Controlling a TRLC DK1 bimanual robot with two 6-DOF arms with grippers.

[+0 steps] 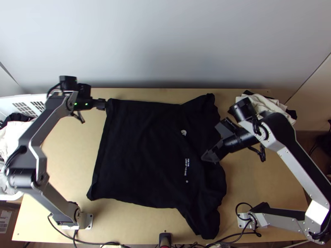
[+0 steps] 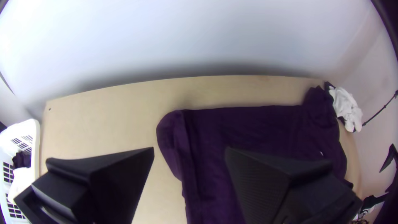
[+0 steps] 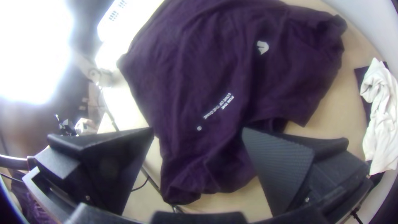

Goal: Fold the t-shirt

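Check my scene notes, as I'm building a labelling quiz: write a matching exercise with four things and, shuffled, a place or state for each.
1. T-shirt
2. Left hand
3. Right hand
4. Laundry basket

A. Open, over the sleeved side
B. White, at the table's left end
C. Spread out, unfolded
D. Open, at the far left corner of the hem

Pairs: 1-C, 2-D, 3-A, 4-B

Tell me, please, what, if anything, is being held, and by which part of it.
Nothing is held: the left hand is open by a corner of the t-shirt, the right hand open near its white print.
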